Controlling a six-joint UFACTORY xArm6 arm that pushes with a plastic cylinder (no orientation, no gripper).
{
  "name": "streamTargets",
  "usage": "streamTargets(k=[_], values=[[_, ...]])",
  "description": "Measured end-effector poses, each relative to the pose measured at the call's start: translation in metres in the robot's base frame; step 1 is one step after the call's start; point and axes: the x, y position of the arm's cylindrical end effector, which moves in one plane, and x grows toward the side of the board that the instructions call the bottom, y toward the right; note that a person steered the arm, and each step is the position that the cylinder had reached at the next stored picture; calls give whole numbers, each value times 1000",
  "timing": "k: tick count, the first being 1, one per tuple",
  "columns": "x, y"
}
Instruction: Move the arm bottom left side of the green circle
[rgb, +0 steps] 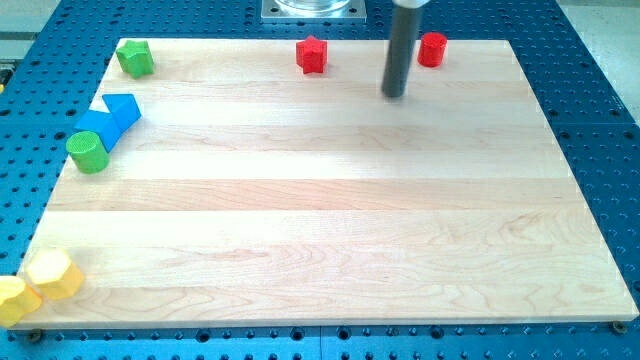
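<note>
The green circle (88, 151) is a short green cylinder near the board's left edge, touching a blue block (96, 127). A second blue block (122, 108) sits just above and to the right of that one. My tip (395, 95) is near the view's top, right of centre, far to the right of the green circle and above it. It stands between a red star-shaped block (312, 54) on its left and a red cylinder (432, 49) on its right, touching neither.
A green block (135, 58) of uneven shape sits at the board's top left corner. Two yellow blocks (55, 274) (14, 298) sit at the bottom left corner. The wooden board (330, 200) lies on a blue perforated table (600, 120).
</note>
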Motion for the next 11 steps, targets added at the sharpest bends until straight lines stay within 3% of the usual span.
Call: streamTargets(k=[1,2,6,9,11], values=[[44,-58],[59,-89],[81,-187],[145,-346],[152,-378]])
